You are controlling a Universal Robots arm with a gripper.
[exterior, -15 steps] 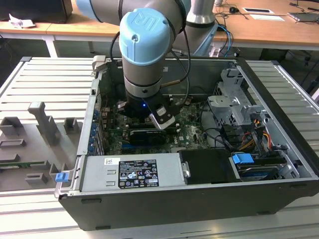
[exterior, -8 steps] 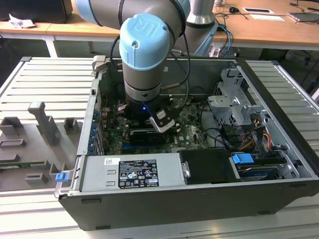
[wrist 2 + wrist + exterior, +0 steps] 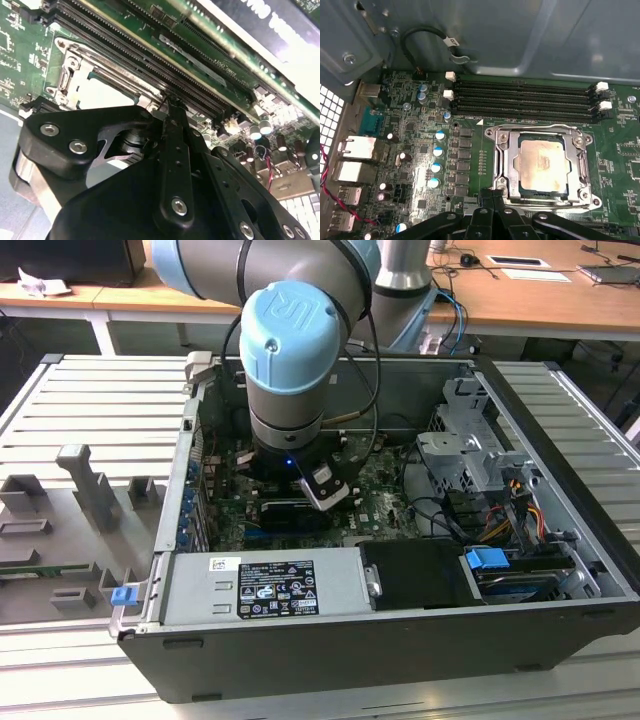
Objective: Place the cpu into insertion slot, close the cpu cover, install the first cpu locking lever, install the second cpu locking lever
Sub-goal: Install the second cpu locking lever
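Silvery-beige metal of the cpu (image 3: 542, 167) lying flat inside the insertion slot (image 3: 491, 133), on the green motherboard (image 3: 420, 150). Framed on all four sides by the cpu cover (image 3: 507, 161), lowered flat over the chip, with the chip's top showing through the cut-out centre. Just beside the slot, four long black memory slots (image 3: 520, 100) with white clips at their ends. On the slot's other flank, a column of blue-topped capacitors (image 3: 438, 151).

In both wrist views, black gripper (image 3: 493, 194) down at the rim of the slot, at the side next to another bank of memory slots. Jaws clenched, fingertips pressed together, nothing visible between them. Whether the tips touch the cover's edge or a locking lever, impossible to tell.

In the exterior view, grey arm (image 3: 295, 350) with a light-blue cap reaching straight down into the open computer case (image 3: 330, 660). Case lying on its side on a ribbed grey table (image 3: 100, 410). Towards the exterior view's right inside the case, a metal drive cage (image 3: 470, 450) and a bundle of coloured cables (image 3: 515, 510).
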